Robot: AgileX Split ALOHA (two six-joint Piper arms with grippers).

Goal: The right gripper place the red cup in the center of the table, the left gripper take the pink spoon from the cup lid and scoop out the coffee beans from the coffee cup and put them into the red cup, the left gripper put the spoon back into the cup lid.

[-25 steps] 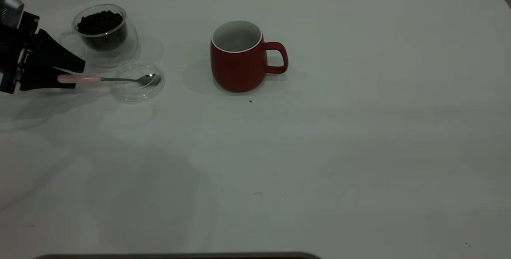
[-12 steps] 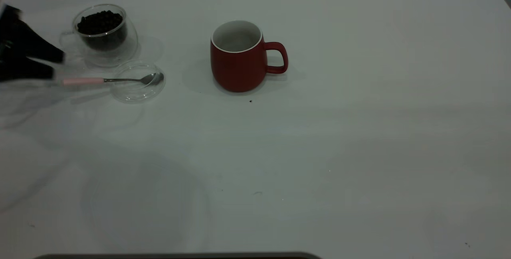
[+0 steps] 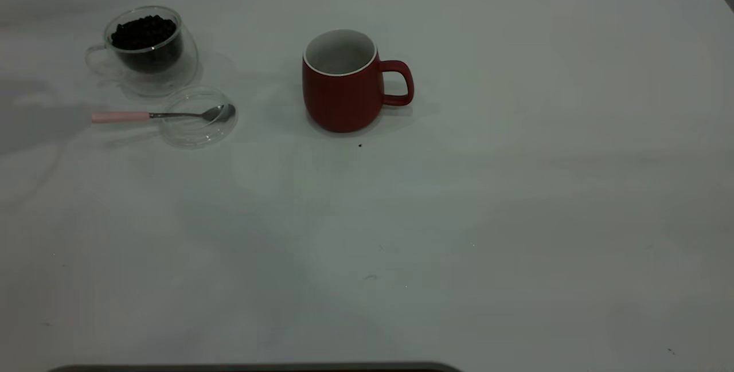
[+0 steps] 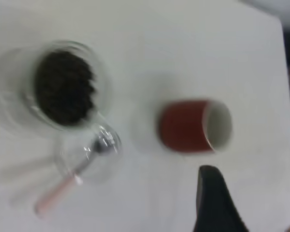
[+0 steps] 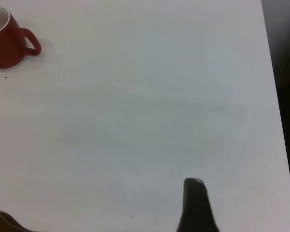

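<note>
The left claw [image 4: 217, 203] shows only as one dark finger at the edge of its own wrist view, looking down from above on the things at the left side of the bench; whether it is released or clenched I cannot tell, but it holds nothing visible. A second ago it stood at the pink handle in the exterior view, half a second ago it was sliding off toward the left edge, and now it has gone from that view altogether. The pink spoon [image 3: 150, 114] lies where it was left, its metal bowl resting in the cup lid [image 3: 196, 117] and its handle sticking out over the bench [image 3: 459, 217]. Just behind the lid stands the coffee cup [image 3: 150, 50], with the coffee beans [image 3: 143, 32] heaped inside. The red cup [image 3: 343, 81] stands upright near the middle, handle to the right, well apart from the lid. The right claw [image 5: 197, 205] is likewise only a dark finger in its wrist view, far from the red cup, state unclear. By my reading the spoon is back in the lid and the task is at its close.
</note>
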